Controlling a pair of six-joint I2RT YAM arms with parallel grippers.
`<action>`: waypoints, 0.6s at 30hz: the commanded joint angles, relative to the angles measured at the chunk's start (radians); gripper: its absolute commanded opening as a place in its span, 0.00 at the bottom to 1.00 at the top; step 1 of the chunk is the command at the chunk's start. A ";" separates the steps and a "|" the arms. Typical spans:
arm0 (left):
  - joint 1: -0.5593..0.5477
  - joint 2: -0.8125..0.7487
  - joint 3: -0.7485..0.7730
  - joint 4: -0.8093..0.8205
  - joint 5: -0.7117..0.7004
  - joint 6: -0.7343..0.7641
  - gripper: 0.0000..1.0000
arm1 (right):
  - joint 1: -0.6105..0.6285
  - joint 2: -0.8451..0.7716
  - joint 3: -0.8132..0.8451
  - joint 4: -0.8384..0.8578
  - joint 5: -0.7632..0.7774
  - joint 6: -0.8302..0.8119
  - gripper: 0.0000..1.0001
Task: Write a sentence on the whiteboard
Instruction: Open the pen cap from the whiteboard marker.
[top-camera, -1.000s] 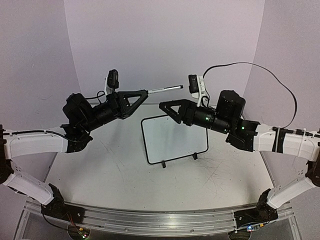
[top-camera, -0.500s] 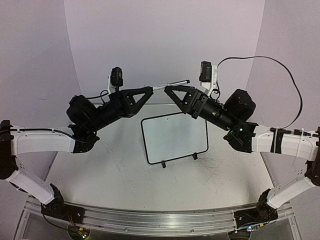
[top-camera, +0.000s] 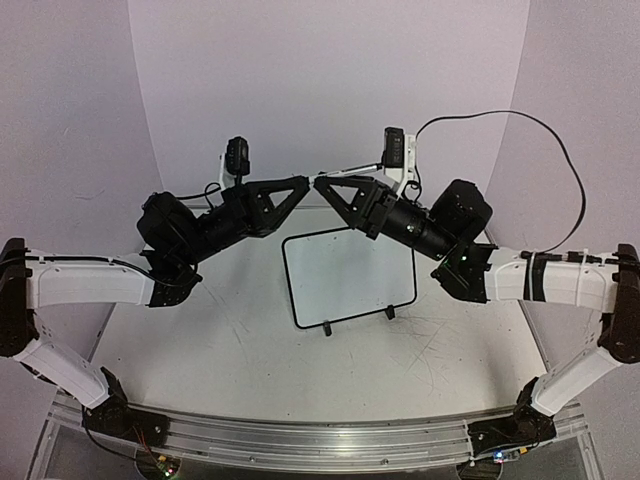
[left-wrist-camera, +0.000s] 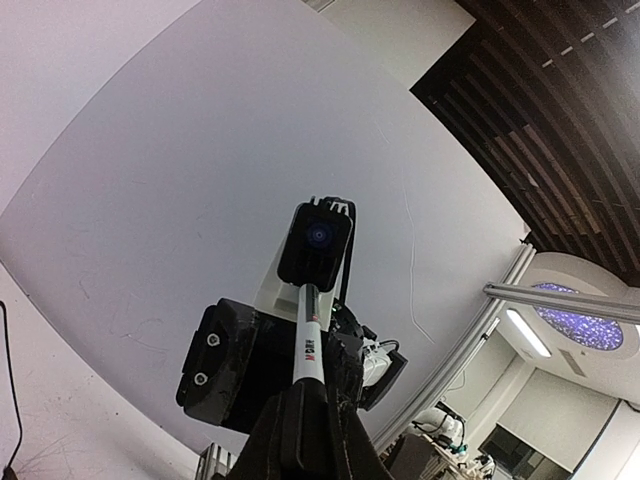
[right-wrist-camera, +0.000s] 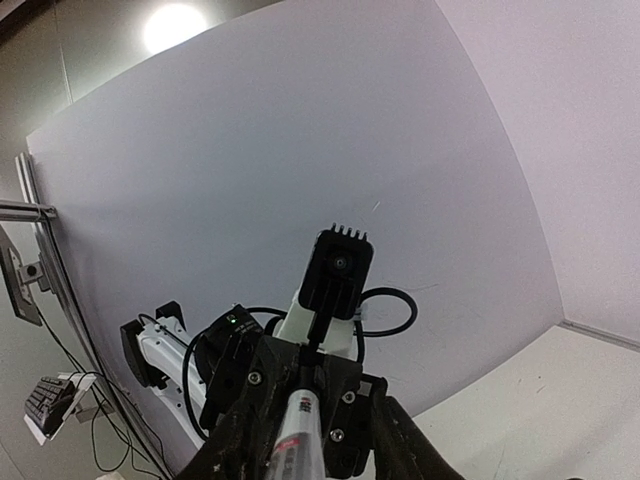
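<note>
Meeting tip to tip above the far part of the table (top-camera: 250, 350), two grippers share one marker (top-camera: 352, 168). The left gripper (top-camera: 303, 183) is clamped on its barrel. The right gripper (top-camera: 320, 185) straddles its other end, fingers (right-wrist-camera: 400, 440) apart. One whiteboard (top-camera: 350, 275) stands on its two feet (top-camera: 328, 328) at centre, below the grippers, its face plain white. A second earlier the right gripper hung lower, clear of the marker; the whiteboard has not moved.
</note>
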 joint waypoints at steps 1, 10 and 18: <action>-0.005 0.006 0.041 0.064 0.011 -0.009 0.00 | 0.006 0.013 0.057 0.063 -0.009 -0.003 0.36; -0.005 0.002 0.030 0.063 0.010 -0.011 0.00 | 0.005 0.036 0.080 0.068 -0.016 0.016 0.19; 0.002 -0.086 -0.085 0.062 -0.097 0.004 0.00 | -0.015 -0.048 -0.021 0.071 0.126 0.065 0.00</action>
